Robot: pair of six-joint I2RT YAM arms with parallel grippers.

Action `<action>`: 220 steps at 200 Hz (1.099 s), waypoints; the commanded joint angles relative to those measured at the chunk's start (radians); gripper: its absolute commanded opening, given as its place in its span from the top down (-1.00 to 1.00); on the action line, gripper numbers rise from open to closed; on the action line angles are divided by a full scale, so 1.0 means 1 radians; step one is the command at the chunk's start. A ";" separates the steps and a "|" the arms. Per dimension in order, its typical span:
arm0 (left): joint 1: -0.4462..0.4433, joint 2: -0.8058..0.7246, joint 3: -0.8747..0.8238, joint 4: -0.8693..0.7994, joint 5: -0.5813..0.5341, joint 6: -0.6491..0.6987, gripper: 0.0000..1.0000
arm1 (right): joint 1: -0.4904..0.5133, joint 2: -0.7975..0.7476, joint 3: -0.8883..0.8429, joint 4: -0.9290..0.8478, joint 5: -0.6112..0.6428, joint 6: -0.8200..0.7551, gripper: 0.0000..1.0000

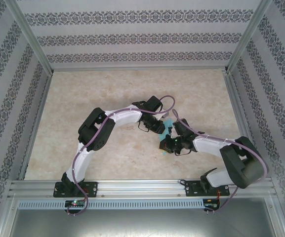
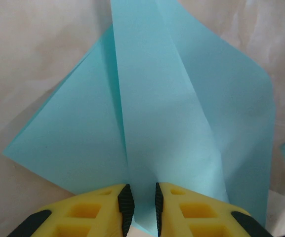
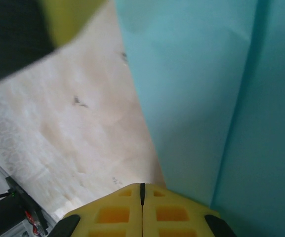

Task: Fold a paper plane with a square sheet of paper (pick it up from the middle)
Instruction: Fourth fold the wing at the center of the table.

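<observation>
Table (image 1: pixel 132 94), pale and marbled, carries both arms: the left arm (image 1: pixel 95 131) reaches in from 7 o'clock and the right arm (image 1: pixel 216 145) from 5 o'clock, meeting just toward 3 o'clock of the centre. Paper (image 2: pixel 162 113) sits between them there, on the table. It is already creased, with a long middle panel running to 12 o'clock in the left wrist view and flaps fanning toward 10 and 2 o'clock. The left tool (image 2: pixel 141 202) is at the lower end of that middle panel, its pads a little apart with the paper between them. The right tool (image 3: pixel 142 190) has its fingers pressed together, and the paper lies beside it from 12 round to 4 o'clock. Whether it pinches an edge I cannot tell. This looks like the middle of the folding, with the creases started and no dart yet. The next move likely calls for the left tool to hold firm while the right takes a flap and lays it over along the crease without twisting the thin paper.
</observation>
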 commanded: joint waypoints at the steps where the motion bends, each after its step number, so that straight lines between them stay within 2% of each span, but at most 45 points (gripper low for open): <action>1: -0.019 0.150 -0.057 -0.077 -0.159 0.046 0.45 | 0.008 0.012 -0.003 -0.019 0.009 -0.018 0.87; 104: -0.019 0.166 -0.045 -0.087 -0.164 0.054 0.45 | 0.017 -0.082 -0.105 -0.109 0.022 -0.007 0.87; 157: -0.019 0.165 -0.046 -0.089 -0.166 0.056 0.45 | 0.040 -0.147 -0.106 -0.196 0.055 -0.005 0.87; 220: -0.019 0.163 -0.042 -0.093 -0.158 0.057 0.45 | 0.034 -0.193 -0.061 -0.194 0.043 0.005 0.88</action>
